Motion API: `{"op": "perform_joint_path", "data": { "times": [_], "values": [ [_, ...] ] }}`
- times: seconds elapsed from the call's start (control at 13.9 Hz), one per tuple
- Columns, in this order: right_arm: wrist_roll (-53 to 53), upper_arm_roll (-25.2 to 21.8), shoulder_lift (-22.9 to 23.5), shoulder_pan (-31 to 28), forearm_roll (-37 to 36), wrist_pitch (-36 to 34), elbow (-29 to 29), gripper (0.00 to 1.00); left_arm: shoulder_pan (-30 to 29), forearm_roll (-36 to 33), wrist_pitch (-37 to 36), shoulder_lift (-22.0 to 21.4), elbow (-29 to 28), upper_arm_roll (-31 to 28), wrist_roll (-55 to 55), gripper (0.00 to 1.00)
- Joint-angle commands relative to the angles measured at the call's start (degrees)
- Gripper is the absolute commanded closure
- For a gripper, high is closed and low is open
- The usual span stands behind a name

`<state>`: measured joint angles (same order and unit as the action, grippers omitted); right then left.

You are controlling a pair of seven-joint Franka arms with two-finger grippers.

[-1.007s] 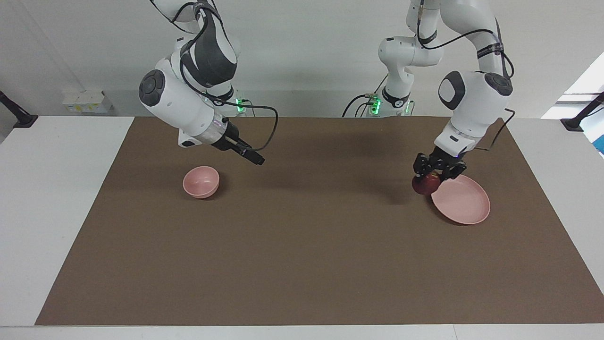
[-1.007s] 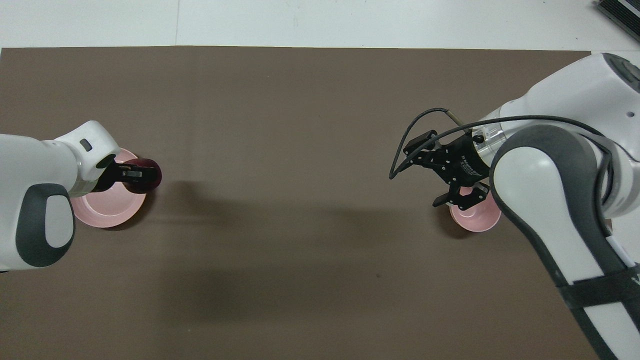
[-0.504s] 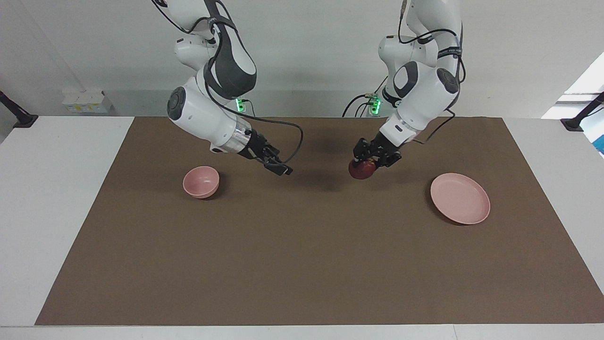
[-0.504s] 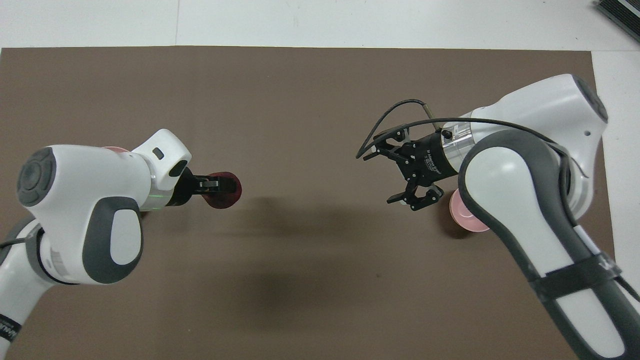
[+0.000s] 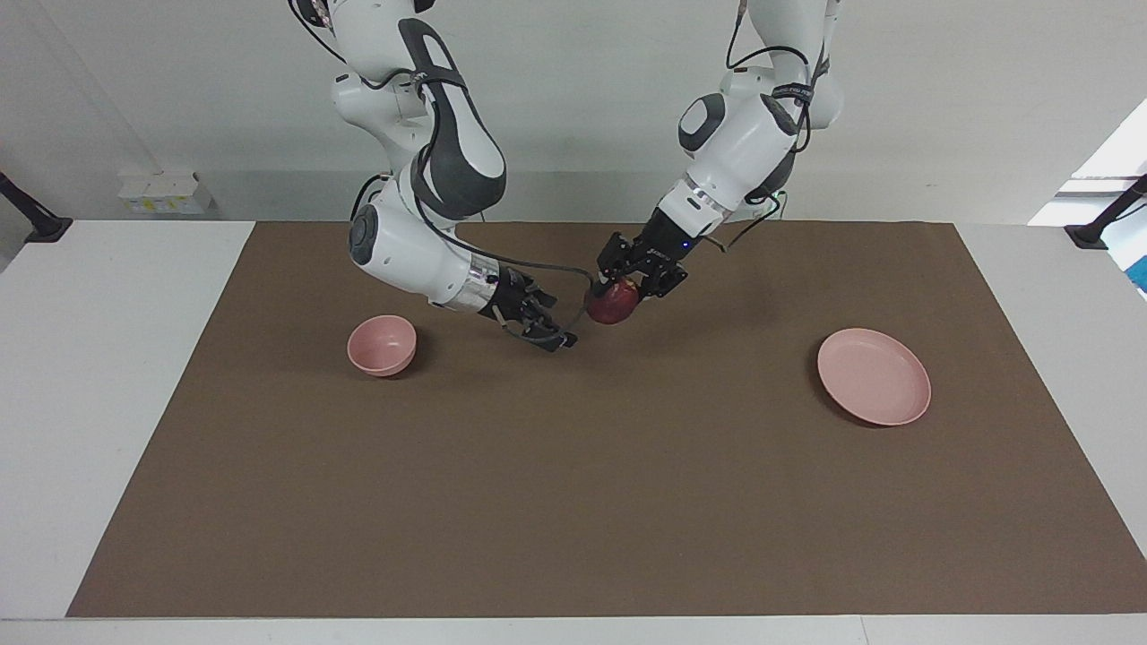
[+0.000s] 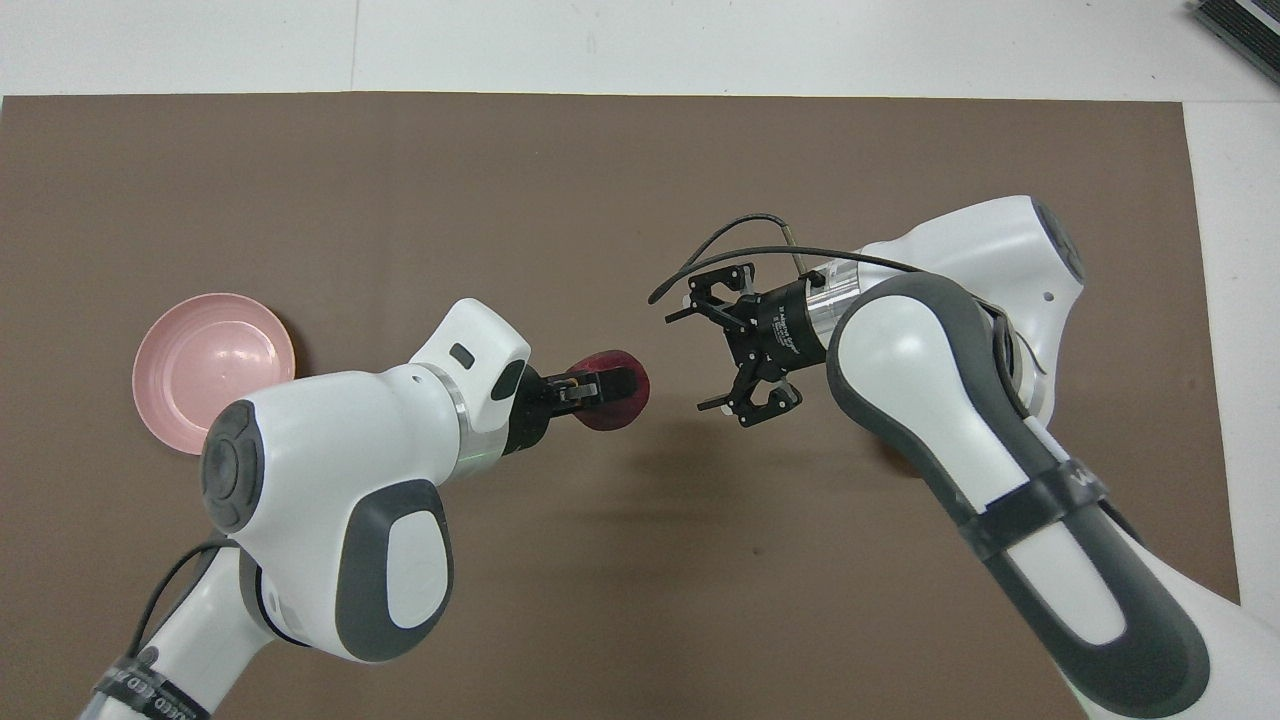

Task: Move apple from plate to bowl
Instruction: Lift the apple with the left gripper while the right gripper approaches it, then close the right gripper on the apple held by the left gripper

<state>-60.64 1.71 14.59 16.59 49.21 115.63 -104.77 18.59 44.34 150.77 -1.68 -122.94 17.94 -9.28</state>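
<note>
My left gripper [image 5: 616, 292] is shut on the dark red apple [image 5: 607, 309] and holds it in the air over the middle of the brown mat; it also shows in the overhead view [image 6: 590, 385] with the apple [image 6: 625, 408]. My right gripper [image 5: 557, 328] is open, raised beside the apple with a small gap, its jaws facing the apple [image 6: 690, 362]. The small pink bowl [image 5: 383, 345] sits empty toward the right arm's end; my right arm hides it in the overhead view. The wide pink plate [image 5: 874, 388] [image 6: 213, 372] lies empty toward the left arm's end.
A brown mat [image 5: 573, 502] covers most of the white table. Small white boxes [image 5: 166, 193] stand by the wall at the right arm's end. A black cable [image 6: 720, 235] loops off the right wrist.
My left gripper has carried the apple off the plate to above the mat's middle. My right gripper has moved from over the bowl toward the middle, and the two hands are now close together.
</note>
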Motion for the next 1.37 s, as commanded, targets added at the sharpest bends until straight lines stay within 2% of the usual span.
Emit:
{"op": "perform_joint_path", "data": {
  "times": [0.0,0.36,0.43,0.5,0.79,0.86,0.94,1.01,1.08,1.29],
  "values": [
    [-1.6,0.0,-1.0,1.5,3.4,-0.1,-1.1,0.0,0.1,2.0,4.1,-0.1,-0.4,1.7,-0.3,1.0],
    [-1.2,0.0,-0.9,2.0,7.5,-0.3,-0.5,0.0,0.2,2.2,4.2,-0.1,-0.1,2.6,-0.3,1.0],
    [-1.1,0.0,-1.0,2.0,7.7,-0.4,-0.3,0.31,0.2,2.2,4.2,-0.1,-0.1,2.6,-0.5,1.0],
    [-1.1,0.0,-1.1,2.0,8.5,-0.5,-0.2,0.99,0.3,2.2,4.2,-0.3,-0.2,2.9,-0.5,1.0],
    [-1.1,0.0,-1.6,1.6,8.5,-2.4,0.6,1.0,0.2,2.2,4.1,-0.3,-0.2,3.1,-0.5,1.0],
    [-1.1,0.0,-1.7,1.4,8.5,-2.7,0.6,1.0,0.2,2.2,4.0,-0.3,-0.2,3.0,-0.5,0.88],
    [-1.1,0.0,-1.8,1.3,8.4,-2.8,0.6,1.0,0.2,1.8,3.7,-0.3,0.0,3.1,-0.4,0.63],
    [-1.1,0.0,-1.8,1.3,8.4,-2.8,0.6,1.0,0.2,1.6,3.7,-0.3,0.2,3.1,-0.5,0.29],
    [-1.1,0.0,-1.8,1.3,8.2,-2.8,0.6,1.0,0.2,1.6,3.7,-0.3,0.2,3.1,-0.6,0.09],
    [-0.5,-0.2,-1.7,1.2,7.5,-2.7,0.5,1.0,0.2,1.4,3.7,-0.2,0.2,3.0,-0.7,0.0]
  ]
}}
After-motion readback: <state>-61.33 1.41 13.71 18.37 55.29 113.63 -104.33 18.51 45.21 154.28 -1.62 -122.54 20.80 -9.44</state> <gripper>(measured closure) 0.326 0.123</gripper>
